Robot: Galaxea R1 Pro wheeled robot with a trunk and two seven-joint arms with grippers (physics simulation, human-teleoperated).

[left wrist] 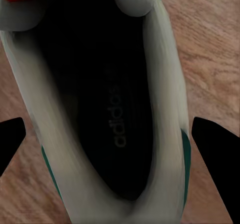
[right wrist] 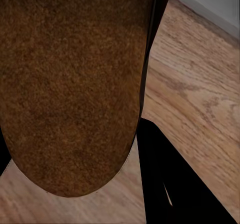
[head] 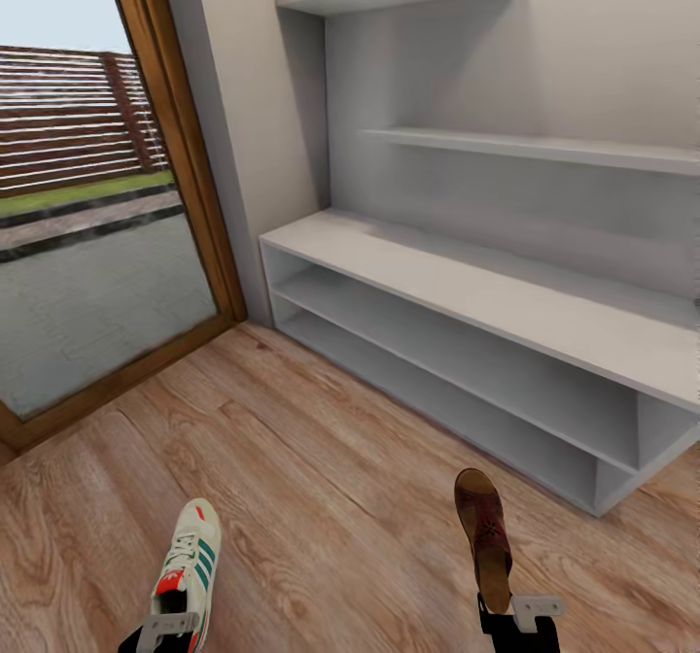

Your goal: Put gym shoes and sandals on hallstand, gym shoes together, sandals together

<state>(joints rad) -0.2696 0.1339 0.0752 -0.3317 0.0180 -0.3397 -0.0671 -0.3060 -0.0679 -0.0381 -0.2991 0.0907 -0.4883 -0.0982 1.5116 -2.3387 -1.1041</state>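
Grippers both loaded. Left gripper (head: 167, 626) is clamped on a white gym shoe (head: 187, 567) at its heel end, toe aimed toward the hallstand (head: 506, 303); in the left wrist view its dark fingers (left wrist: 212, 144) flank the shoe (left wrist: 100, 109), whose dark insole faces the camera. Right gripper (head: 523, 614) grips a brown sandal (head: 485, 536) by the heel, toe also toward the hallstand; in the right wrist view the suede footbed (right wrist: 70, 84) sits against a dark finger (right wrist: 165, 174). Both arms are low, short of the hallstand, the shoes well apart from it over the wood-plank floor (head: 321, 459). Hallstand's bench top, two tiers and wall shelves are grey. Beside the hallstand's end, a wood-framed glass door (head: 107, 196) shows a paved yard and fence.
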